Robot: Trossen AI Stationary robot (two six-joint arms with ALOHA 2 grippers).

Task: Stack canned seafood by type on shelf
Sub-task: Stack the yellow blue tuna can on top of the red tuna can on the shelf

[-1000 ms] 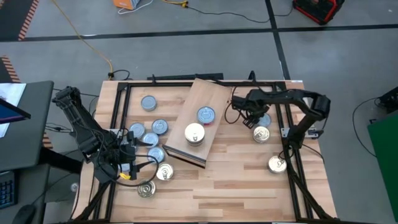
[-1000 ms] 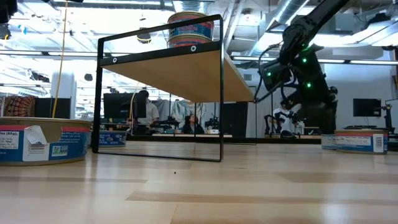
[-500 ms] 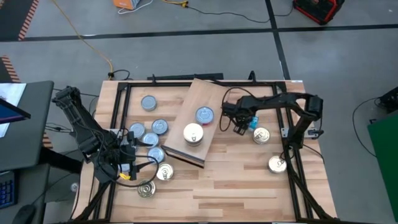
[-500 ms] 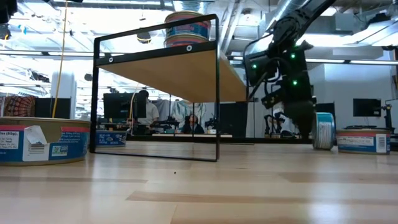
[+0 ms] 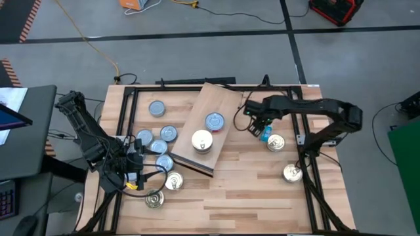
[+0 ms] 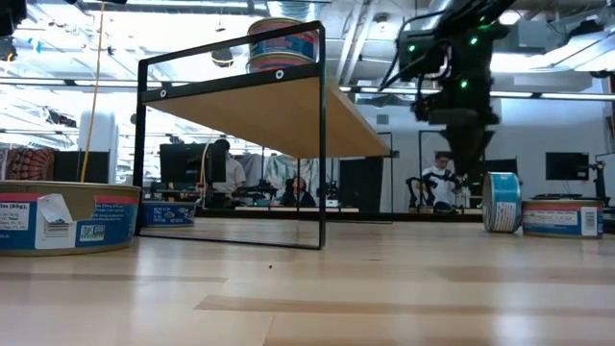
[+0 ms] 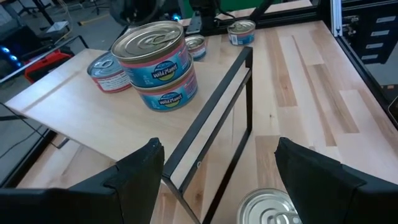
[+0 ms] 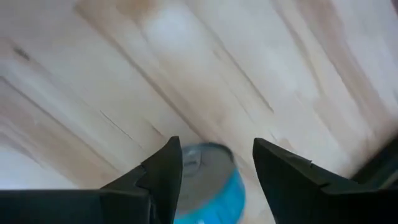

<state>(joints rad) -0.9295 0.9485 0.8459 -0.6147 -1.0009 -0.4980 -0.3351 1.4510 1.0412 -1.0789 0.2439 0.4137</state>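
Observation:
The shelf [image 5: 197,147], a light-wood board on a black frame, stands mid-table. It carries a stack of two pale-lidded tins [image 7: 158,68] and one blue-grey-topped tin [image 5: 214,122]. My right gripper [image 5: 256,127] hangs open above the table right of the shelf, pointing steeply down. Just below it a blue-sided tin [image 6: 500,202] stands on its rim, seen past the fingers [image 8: 211,180], untouched. My left gripper [image 7: 214,168] waits open at the left, above a pale-lidded tin [image 7: 270,208].
Several blue-grey-topped tins [image 5: 159,147] lie left of the shelf, with two pale-lidded ones [image 5: 173,181] nearer the front. Two more pale-lidded tins [image 5: 275,142], [image 5: 293,173] lie at the right. A black frame [image 5: 131,92] borders the table. Bare wood lies along the near side.
My right gripper has risen from the table beside the shelf and tipped to point more steeply down. The blue-sided tin, under the gripper a second ago, now stands on its rim in the open. The shelf with its tins has slid a little toward the table's left.

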